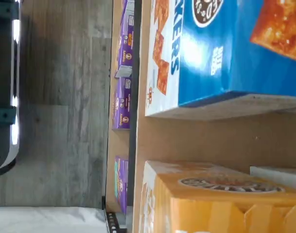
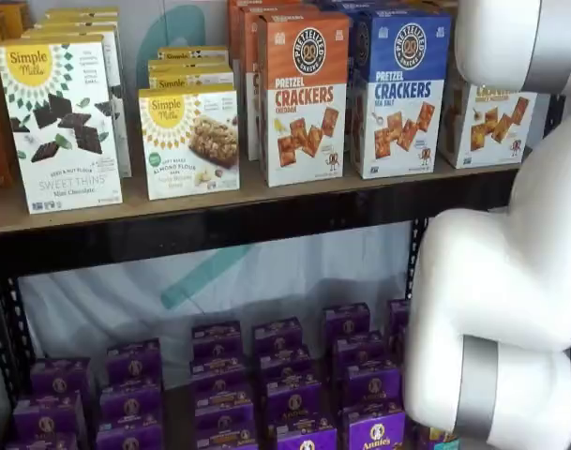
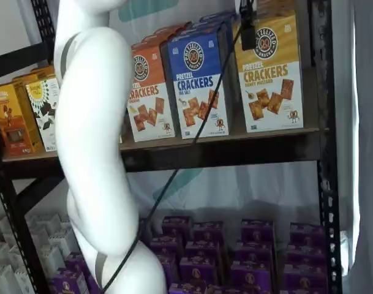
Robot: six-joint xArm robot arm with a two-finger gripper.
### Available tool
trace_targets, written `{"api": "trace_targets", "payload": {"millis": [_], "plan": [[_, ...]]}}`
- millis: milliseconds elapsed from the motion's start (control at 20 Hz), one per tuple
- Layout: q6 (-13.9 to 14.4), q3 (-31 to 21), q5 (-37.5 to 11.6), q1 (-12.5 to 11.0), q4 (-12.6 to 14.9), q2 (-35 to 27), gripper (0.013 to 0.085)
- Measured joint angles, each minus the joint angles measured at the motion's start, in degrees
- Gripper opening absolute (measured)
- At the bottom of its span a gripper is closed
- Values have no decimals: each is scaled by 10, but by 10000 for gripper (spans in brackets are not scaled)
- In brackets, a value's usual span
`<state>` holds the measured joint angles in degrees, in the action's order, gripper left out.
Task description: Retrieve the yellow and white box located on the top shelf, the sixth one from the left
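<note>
The yellow and white box (image 3: 269,73) stands at the right end of the top shelf (image 3: 223,150), next to a blue Pretzel Crackers box (image 3: 195,82). In a shelf view it (image 2: 491,127) is partly hidden behind my white arm. The wrist view, turned on its side, shows its yellow top and face (image 1: 211,206) close up, with a strip of bare shelf board (image 1: 211,141) between it and the blue box (image 1: 225,48). My gripper (image 3: 247,27) shows only as a black finger with a cable, hanging in front of the box's upper left corner. No gap is visible.
An orange Pretzel Crackers box (image 2: 302,94) and white Simple Mills boxes (image 2: 65,122) stand further left on the top shelf. Purple boxes (image 2: 285,384) fill the lower shelf. A black upright (image 3: 324,153) stands right of the yellow box. My white arm (image 2: 510,281) blocks the right side.
</note>
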<state>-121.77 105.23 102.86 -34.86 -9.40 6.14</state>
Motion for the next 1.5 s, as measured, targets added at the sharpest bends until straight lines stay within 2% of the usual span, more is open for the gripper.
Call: {"api": "trace_targets", "payload": {"millis": [100, 150, 200, 450, 550, 850, 950, 1200, 1500], "plan": [[0, -3, -1, -1, -2, 2, 770], [0, -5, -3, -1, -3, 3, 770], [-1, -7, -4, -2, -3, 4, 730], [-2, -13, -8, -3, -5, 8, 730], [-3, -16, -10, -4, -6, 11, 650], [-4, -14, -6, -6, -7, 11, 650], [-5, -15, -5, -7, -8, 12, 570], [-5, -8, 9, -7, -5, 12, 570], [-10, -30, 18, -15, -6, 42, 570]]}}
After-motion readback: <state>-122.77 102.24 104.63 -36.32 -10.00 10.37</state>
